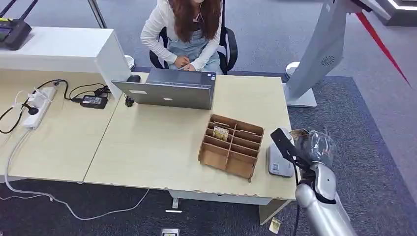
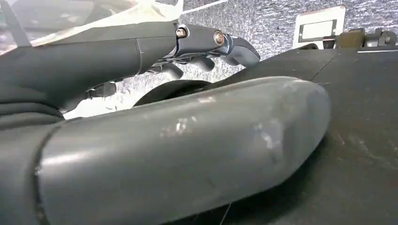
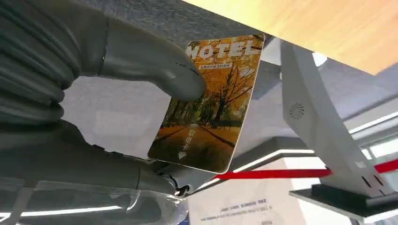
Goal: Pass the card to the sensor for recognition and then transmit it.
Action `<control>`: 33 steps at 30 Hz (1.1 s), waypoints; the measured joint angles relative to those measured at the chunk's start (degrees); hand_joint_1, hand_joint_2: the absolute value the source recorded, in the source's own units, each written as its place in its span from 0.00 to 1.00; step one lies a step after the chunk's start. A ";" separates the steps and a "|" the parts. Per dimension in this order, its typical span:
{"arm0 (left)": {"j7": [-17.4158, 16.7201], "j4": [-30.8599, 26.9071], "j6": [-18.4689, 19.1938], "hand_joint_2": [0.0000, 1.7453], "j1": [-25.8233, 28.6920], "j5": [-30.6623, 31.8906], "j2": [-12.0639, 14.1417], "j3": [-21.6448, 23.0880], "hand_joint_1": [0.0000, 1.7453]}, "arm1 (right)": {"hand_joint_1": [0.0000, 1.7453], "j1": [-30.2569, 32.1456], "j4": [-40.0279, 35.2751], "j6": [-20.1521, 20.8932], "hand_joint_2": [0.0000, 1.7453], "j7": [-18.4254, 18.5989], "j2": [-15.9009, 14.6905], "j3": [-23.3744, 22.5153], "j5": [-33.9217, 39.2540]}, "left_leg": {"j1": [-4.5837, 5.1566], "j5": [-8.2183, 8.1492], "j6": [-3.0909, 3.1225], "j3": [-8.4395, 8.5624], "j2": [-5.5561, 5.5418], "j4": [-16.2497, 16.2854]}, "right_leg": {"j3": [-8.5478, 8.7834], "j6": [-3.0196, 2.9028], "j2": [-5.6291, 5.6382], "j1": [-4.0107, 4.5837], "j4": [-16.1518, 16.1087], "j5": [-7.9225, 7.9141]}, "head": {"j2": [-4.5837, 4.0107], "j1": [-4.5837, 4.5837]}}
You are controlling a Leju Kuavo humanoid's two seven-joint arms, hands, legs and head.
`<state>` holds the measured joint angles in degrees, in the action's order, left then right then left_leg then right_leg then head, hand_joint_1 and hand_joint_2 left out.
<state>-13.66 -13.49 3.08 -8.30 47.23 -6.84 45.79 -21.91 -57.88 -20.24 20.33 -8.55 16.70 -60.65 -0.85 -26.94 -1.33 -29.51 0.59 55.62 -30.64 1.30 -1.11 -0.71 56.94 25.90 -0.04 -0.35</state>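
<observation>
1. A laptop [image 1: 169, 88] stands at the far edge of the desk [image 1: 152, 147], with a seated person [image 1: 184, 32] behind it.
2. A compartmented cardboard organizer [image 1: 230, 146] lies nearer on the desk, to the laptop's right.
3. The card sensor [image 1: 279, 160] sits just right of the organizer at the desk's right edge.
4. The right hand [image 1: 307, 147] holds the hotel card [image 3: 209, 103] beside the sensor.
5. A power strip [image 1: 39, 105] lies at the left.

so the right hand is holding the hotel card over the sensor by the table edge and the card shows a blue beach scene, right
Not quite: the hotel card shows orange autumn trees along a path, not a blue beach. The right wrist view makes this plain. The rest holds: the right hand holds it above the sensor by the table edge.
</observation>
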 joint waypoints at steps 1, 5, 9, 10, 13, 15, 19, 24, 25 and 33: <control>0.00 0.00 0.00 0.00 -0.01 0.04 0.02 0.00 0.00 | 1.00 0.01 0.54 0.00 1.00 0.13 -0.02 -0.09 -0.04 | 0.00 0.00 0.00 0.00 0.00 0.00 | 0.00 0.00 0.00 0.00 0.00 0.00 | 0.00 0.00; 0.00 0.00 0.02 0.00 -0.16 0.13 0.00 0.00 0.00 | 1.00 -0.01 2.28 0.02 1.00 0.31 -0.07 -0.46 -0.07 | 0.01 0.00 0.00 0.00 0.00 0.00 | 0.00 0.00 0.00 -0.01 0.00 0.00 | 0.00 0.00; 0.00 0.00 0.04 0.00 -0.31 0.15 0.02 0.00 0.00 | 1.00 0.00 3.78 0.15 1.00 0.44 -0.02 -0.87 -0.04 | 0.01 0.00 0.00 0.00 0.00 0.00 | 0.01 0.00 0.00 -0.01 0.00 0.00 | 0.00 0.00; 0.00 0.00 0.07 0.00 -0.33 0.15 0.02 0.00 0.00 | 1.00 0.01 4.09 0.15 1.00 0.46 -0.02 -0.96 -0.04 | 0.01 0.00 0.00 0.00 0.00 0.00 | 0.01 0.00 0.00 -0.01 0.00 0.00 | 0.00 0.00; 0.00 0.00 0.07 0.00 -0.39 0.22 0.00 0.00 0.00 | 1.00 0.01 5.01 0.09 1.00 0.44 0.07 -1.22 -0.04 | 0.01 0.00 0.00 0.00 0.00 0.00 | 0.01 0.00 0.00 0.00 0.00 0.00 | 0.00 0.00; 0.00 0.00 0.09 0.00 -0.40 0.28 0.02 0.00 0.00 | 1.00 -0.02 5.64 0.09 1.00 0.44 0.11 -1.27 -0.07 | 0.00 0.00 0.00 0.00 0.00 0.00 | 0.00 0.00 0.00 0.00 0.00 0.00 | 0.00 0.00; 0.00 0.00 0.17 0.00 -0.44 0.33 0.02 0.00 0.00 | 1.00 -0.08 7.26 0.07 1.00 0.42 0.22 -1.31 -0.07 | 0.01 0.00 0.00 -0.01 0.00 0.00 | 0.00 0.00 0.00 0.00 0.00 0.00 | 0.00 0.00; 0.00 0.00 0.17 0.00 -0.49 0.41 0.02 0.00 0.00 | 1.00 -0.11 8.57 0.04 1.00 0.11 0.39 -1.31 -0.04 | 0.01 0.00 0.00 -0.01 0.00 0.00 | 0.01 0.00 0.00 -0.01 0.00 0.00 | 0.00 0.00; 0.00 0.00 0.17 0.00 -0.51 0.50 0.02 0.00 0.00 | 1.00 -0.12 8.81 -0.02 1.00 0.04 0.46 -1.31 -0.04 | 0.01 0.00 0.00 -0.01 0.00 0.00 | 0.01 0.00 0.00 -0.01 0.00 0.00 | 0.00 0.00; 0.00 0.00 0.28 0.00 -0.55 0.57 0.00 0.00 0.00 | 1.00 -0.14 10.19 -0.20 1.00 -0.44 0.83 -1.31 -0.02 | 0.01 0.00 0.00 -0.01 0.01 0.00 | 0.00 0.00 0.00 -0.01 0.00 0.00 | 0.00 0.00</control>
<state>-13.66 -13.49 3.37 -8.85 47.80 -6.84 45.79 -22.05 -47.69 -20.44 19.89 -7.72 15.39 -60.67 -0.85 -26.94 -1.33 -29.51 0.60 55.62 -30.63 1.30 -1.11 -0.72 56.94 25.90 -0.04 -0.35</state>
